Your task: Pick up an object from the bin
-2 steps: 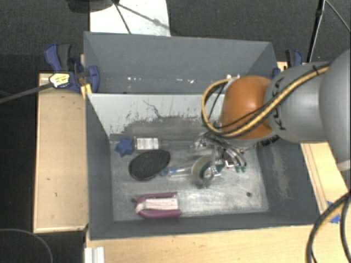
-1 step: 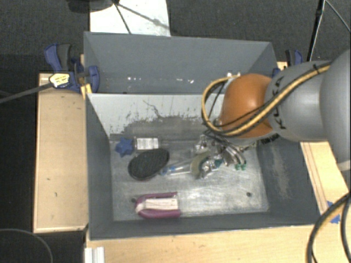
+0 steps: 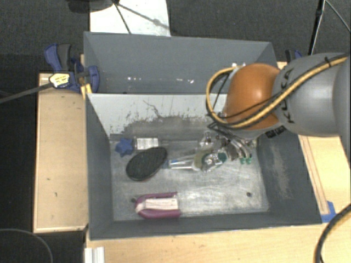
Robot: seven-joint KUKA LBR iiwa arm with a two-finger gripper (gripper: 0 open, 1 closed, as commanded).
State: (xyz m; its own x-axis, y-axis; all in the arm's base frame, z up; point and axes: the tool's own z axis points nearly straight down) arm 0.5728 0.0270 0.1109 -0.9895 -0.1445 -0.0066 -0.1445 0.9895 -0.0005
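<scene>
Clear plastic piece [image 3: 182,162] beside low-reaching gripper [image 3: 211,159]

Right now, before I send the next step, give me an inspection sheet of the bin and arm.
Surface: grey bin floor, scuffed.
Job's things: black oval pad; clear piece right of it; blue scrap and silver piece behind it; pink-and-white packet near the front wall.
Clutter: blue clamp at the bin's back left corner; white sheet and orange thing behind the bin.
Grippers: gripper low at the clear piece's right end.
Cables: yellow and black, looped round the orange wrist cover.
Surroundings: light wooden boards round the bin's left, front and right, dark floor beyond.
</scene>
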